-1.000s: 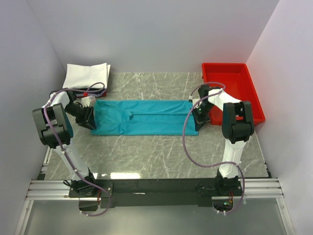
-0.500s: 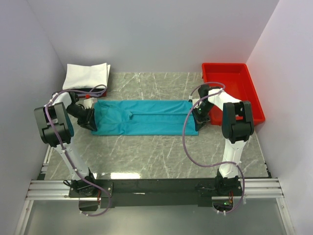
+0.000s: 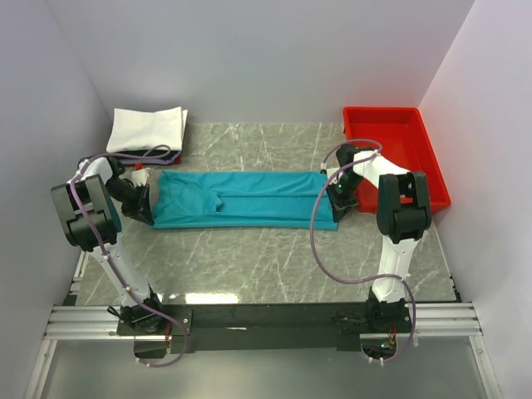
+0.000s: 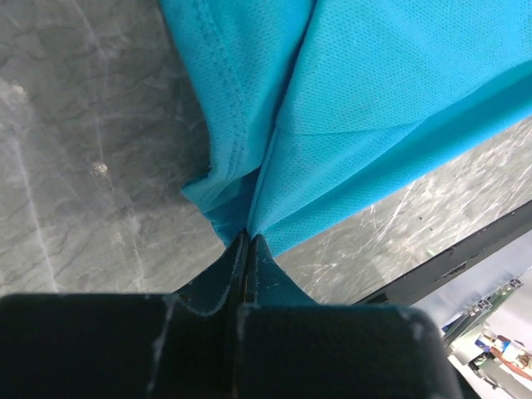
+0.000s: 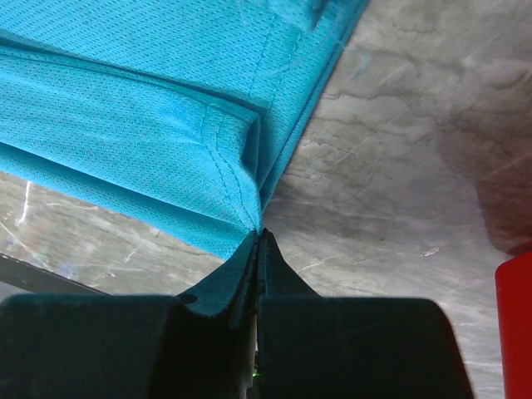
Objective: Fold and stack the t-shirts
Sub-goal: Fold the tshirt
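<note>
A teal-blue t-shirt lies folded into a long strip across the middle of the grey table. My left gripper is shut on its left end; the left wrist view shows the teal cloth bunching into the tips of that gripper. At the strip's right end my right gripper is shut on the cloth, and in the right wrist view the hemmed layers run into its tips. A folded white t-shirt rests at the back left on top of a dark one.
A red plastic tray stands at the back right, close to the right arm. White walls close in the table on three sides. The arms' mounting rail runs along the near edge.
My left gripper has closed on the shirt's left end and drawn it slightly left, bunching the cloth there. The right arm has stayed still.
</note>
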Tool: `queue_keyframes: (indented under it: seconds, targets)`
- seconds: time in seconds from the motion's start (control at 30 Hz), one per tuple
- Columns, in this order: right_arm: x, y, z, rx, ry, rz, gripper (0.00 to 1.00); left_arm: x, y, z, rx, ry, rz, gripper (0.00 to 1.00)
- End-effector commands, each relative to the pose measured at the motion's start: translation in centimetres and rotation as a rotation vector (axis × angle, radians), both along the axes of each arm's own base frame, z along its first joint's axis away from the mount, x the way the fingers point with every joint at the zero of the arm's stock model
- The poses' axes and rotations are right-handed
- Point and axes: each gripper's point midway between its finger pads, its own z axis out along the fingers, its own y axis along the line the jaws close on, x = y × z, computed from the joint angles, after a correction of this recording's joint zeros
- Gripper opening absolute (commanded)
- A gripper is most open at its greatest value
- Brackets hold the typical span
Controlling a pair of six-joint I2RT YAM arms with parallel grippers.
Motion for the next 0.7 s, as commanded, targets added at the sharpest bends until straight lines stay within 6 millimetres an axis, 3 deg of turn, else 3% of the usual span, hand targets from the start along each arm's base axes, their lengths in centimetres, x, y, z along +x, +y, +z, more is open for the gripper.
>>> queue_keyframes:
  seconds: [0.0, 0.07, 0.13, 0.2, 0.3, 0.37, 0.53, 0.63, 0.67]
  targets:
    - [0.1, 0.1, 0.5, -0.026, -0.012, 0.052, 0.00, 0.3, 0.5, 0.6, 0.025, -0.016, -0.025, 0.01]
    - [-0.5, 1.0, 0.4, -0.016, -0.003, 0.079, 0.00, 0.2, 0.3, 0.3, 0.023, -0.011, -0.027, 0.02]
    - [-0.8, 1.4, 0.5, -0.017, -0.008, 0.101, 0.00, 0.0, 0.3, -0.1, 0.029, -0.008, -0.029, 0.13]
    - [-1.1, 1.8, 0.5, -0.019, -0.005, 0.116, 0.10, -0.3, 0.3, -0.1, 0.029, -0.006, -0.028, 0.26]
    - [-1.5, 1.5, 1.5, -0.025, -0.004, 0.144, 0.32, -0.2, 0.4, 0.8, 0.026, -0.041, -0.012, 0.34]
    - [-1.4, 1.2, 3.4, -0.013, -0.049, 0.192, 0.44, 0.6, 0.5, 2.6, 0.029, -0.114, -0.004, 0.38]
    - [1.4, 2.0, 8.0, 0.023, -0.230, 0.304, 0.45, 3.1, 0.0, 6.4, 0.079, -0.312, -0.018, 0.43]
    - [4.5, 2.6, 8.7, 0.016, -0.303, 0.321, 0.41, 3.3, -2.4, 6.7, 0.084, -0.333, -0.069, 0.43]
    - [5.4, 3.1, 7.6, 0.000, -0.293, 0.336, 0.40, 3.3, -3.7, 6.4, 0.061, -0.331, -0.086, 0.44]
